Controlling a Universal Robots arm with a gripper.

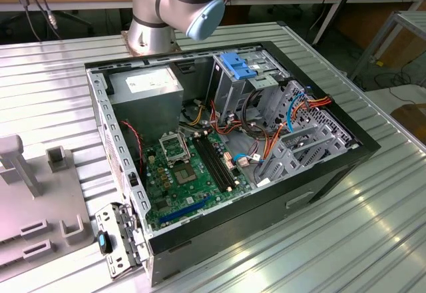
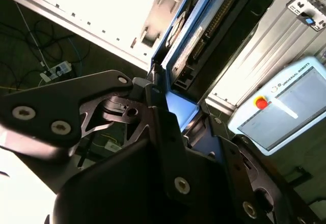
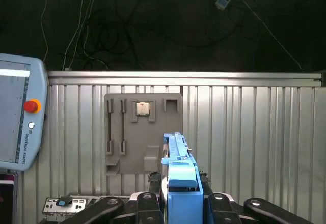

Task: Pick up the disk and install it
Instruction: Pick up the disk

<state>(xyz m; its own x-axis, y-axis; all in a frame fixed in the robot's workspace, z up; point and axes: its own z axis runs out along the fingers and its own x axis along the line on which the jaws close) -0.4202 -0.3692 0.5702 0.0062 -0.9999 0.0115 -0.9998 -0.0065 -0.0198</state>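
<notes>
Between fingers [image 3: 218, 201]: disk [image 3: 179, 169], dark grey body, bright blue rails.

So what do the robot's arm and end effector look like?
The arm is made of shiny silver tube joints with a round light blue cap. The end effector is black, built from flat angular link pieces held together by small silver screws.
</notes>
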